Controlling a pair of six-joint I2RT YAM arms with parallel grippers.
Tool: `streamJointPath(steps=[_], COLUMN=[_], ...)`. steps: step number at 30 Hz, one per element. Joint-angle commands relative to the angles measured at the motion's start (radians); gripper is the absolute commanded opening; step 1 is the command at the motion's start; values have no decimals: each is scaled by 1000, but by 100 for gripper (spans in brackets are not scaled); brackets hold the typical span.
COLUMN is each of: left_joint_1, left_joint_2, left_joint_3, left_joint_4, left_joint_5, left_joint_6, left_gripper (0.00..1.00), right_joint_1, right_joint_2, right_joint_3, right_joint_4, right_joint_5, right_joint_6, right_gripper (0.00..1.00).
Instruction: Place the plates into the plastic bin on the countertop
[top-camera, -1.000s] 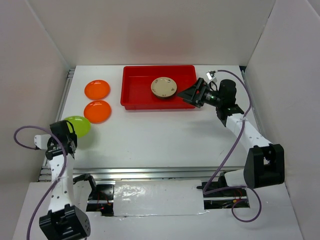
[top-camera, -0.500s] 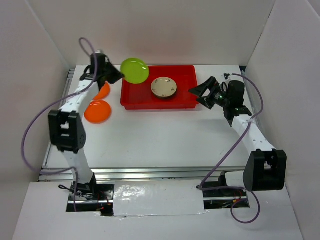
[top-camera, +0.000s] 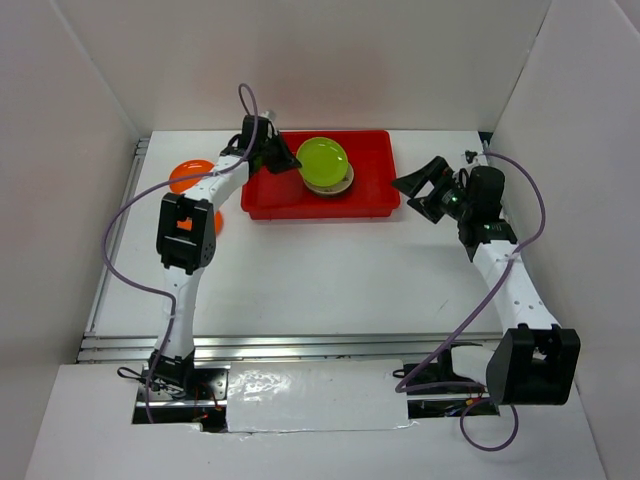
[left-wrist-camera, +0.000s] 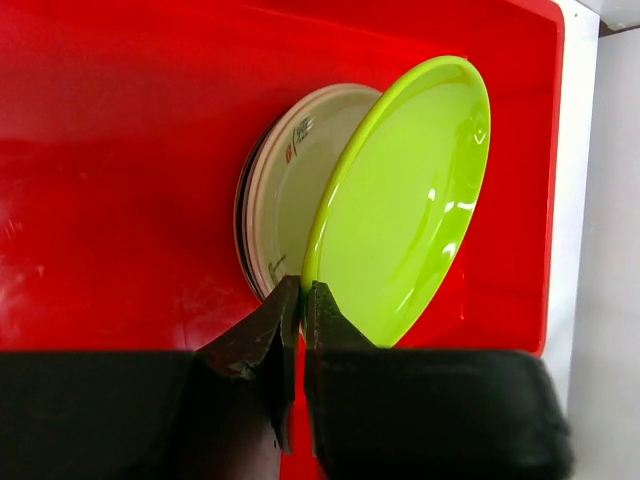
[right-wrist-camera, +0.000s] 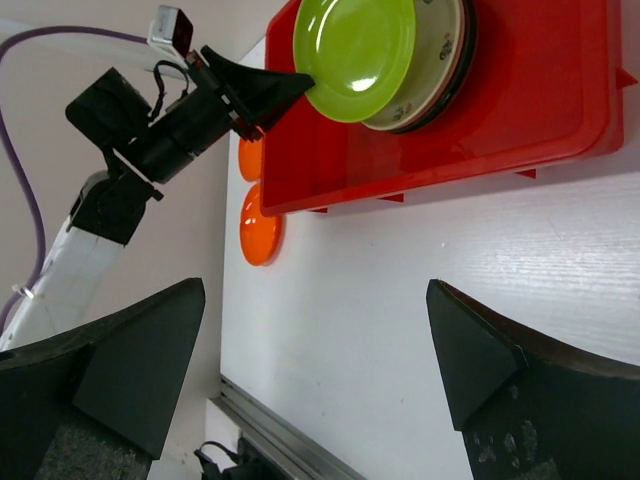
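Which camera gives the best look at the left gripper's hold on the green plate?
Left wrist: the left gripper pinches the green plate by its rim, close up, tilted over the stack in the red bin. The top view shows the same hold small; the right wrist view shows it from afar.

Top external: looks down from high behind the near edge over the table (top-camera: 330, 270). Left wrist: peers past the left pincer (left-wrist-camera: 302, 292), close above the red plastic bin (left-wrist-camera: 120, 150). Right wrist: faces that bin from farther off. Common to all three: the lime green plate (top-camera: 323, 160).
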Motion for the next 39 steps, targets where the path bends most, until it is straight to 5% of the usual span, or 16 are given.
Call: streamJointPath(steps=[1,2,3,4,11,15,19,27,39], left_joint_1=[1,3,1,1,-2,93,242,510,541], left_joint_2=[20,29,27,21,-305,-495,-664,-752,-576], left_joint_3=[78,84,84,72,-129,-250,-466,-839,-987], left_joint_4=[38,39,37,47,59,-204,-320,-182,30], left_joint_5=[21,28,24,28,-115,-561,-668,-495,-346], left_joint_6=[25,19,14,15,91,-58,-155,-178,-143], left_gripper=[18,39,85,99,99,99,99,99,93], right_joint_1=[-11,-9,-9,-9,18,70,110,147,164], right_joint_2=[-44,-47,-48,-51,-35,-4,22,47,61], right_joint_3=[-16,-16,-18,-19,-7,-1,8,15,15], right_joint_4=[-25,-25,-25,-22,-13,6,12,41,36], right_joint_5=[17,12,12,15,32,44,51,34,28], right_joint_6=[-30,-29,-29,-27,-26,-38,-53,-53,-68], right_gripper=[100,100,100,100,100,100,100,100,100])
